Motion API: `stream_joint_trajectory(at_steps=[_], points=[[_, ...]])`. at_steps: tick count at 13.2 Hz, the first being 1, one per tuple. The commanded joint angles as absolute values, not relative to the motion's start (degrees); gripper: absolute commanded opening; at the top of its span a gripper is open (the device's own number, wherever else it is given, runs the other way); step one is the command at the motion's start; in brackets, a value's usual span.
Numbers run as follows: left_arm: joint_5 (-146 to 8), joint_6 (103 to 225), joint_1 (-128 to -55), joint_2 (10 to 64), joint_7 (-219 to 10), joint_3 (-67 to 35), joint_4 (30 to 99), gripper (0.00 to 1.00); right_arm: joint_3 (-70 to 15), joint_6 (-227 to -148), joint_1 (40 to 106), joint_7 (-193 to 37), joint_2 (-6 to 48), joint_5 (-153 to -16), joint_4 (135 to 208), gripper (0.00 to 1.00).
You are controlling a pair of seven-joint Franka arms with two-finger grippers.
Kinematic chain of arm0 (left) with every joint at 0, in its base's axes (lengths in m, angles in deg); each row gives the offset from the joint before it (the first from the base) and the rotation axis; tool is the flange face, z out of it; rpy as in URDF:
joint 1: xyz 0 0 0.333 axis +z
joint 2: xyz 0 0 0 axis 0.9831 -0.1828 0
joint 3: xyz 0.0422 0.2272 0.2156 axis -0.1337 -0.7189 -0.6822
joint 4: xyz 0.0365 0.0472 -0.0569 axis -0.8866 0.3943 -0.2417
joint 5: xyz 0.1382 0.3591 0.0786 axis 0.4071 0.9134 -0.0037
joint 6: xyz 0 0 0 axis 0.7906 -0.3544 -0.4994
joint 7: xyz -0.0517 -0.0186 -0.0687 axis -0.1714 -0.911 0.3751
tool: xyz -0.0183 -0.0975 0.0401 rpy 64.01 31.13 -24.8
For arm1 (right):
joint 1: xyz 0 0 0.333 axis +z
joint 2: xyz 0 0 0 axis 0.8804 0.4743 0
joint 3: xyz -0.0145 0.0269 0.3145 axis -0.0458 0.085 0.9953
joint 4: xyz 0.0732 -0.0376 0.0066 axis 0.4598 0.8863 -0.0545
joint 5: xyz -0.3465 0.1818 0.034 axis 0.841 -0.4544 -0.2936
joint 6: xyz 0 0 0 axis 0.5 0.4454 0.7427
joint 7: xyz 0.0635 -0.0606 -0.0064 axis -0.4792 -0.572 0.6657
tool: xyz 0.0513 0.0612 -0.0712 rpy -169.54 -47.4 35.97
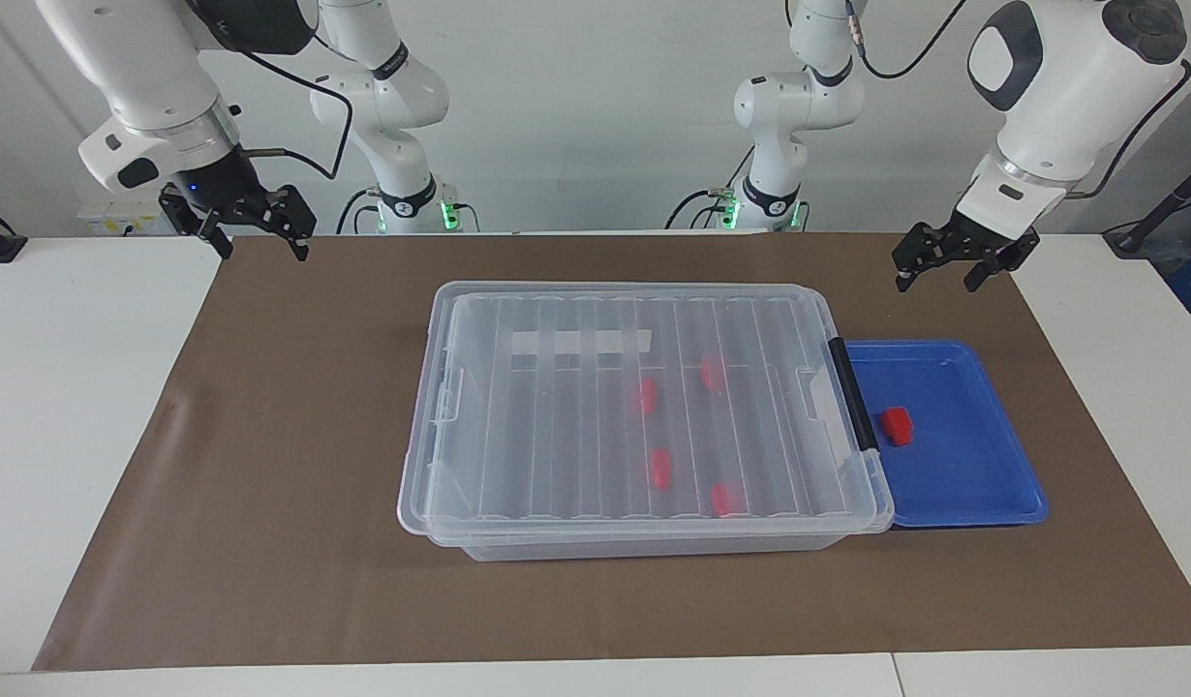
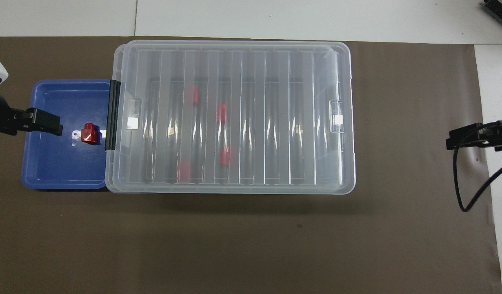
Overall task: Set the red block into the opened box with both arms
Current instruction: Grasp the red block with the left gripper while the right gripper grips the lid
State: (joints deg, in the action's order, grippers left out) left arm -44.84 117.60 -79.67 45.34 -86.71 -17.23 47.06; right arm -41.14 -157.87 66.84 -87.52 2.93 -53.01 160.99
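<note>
my left gripper (image 1: pixel 949 271) hangs with fingers spread and empty, over the blue tray, at the left arm's end. the red block (image 1: pixel 897 426) lies in the blue tray (image 1: pixel 992 503), apart from that gripper and untouched. the tray touches the box (image 1: pixel 644 411), which sits mid-mat with its ribbed lid on and four more red blocks (image 1: pixel 646 397) inside. my right gripper (image 1: pixel 257 240), fingers also spread and empty, waits over the mat's corner at the right arm's end, well apart from the block.
</note>
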Motion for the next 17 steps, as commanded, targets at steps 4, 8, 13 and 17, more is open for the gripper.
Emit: stream_joint_trajectory(at_steps=[4, 8, 13, 17], points=[[-45.88, 118.93, -79.11, 46.90, -86.41, -17.37, 49.25, 1.00, -40.81, -162.05, 67.05, -88.38, 2.11, -53.11, 162.63, 1.00], [-45.88, 121.64, -78.42, 47.16, -86.33, -17.37, 50.64, 1.00, -40.63, -177.41, 71.17, -91.36, 5.08, -55.91, 168.43, 1.00], [-45.88, 135.79, -76.30, 49.01, -85.98, -17.37, 62.33, 1.00, -40.63, -188.50, 77.15, -96.91, 14.31, -57.68, 168.17, 1.00], [-45.88, 147.03, -76.12, 46.82, -86.33, -17.37, 67.69, 1.00, -40.63, -190.62, 78.65, -97.09, 17.58, -56.55, 168.34, 1.00]])
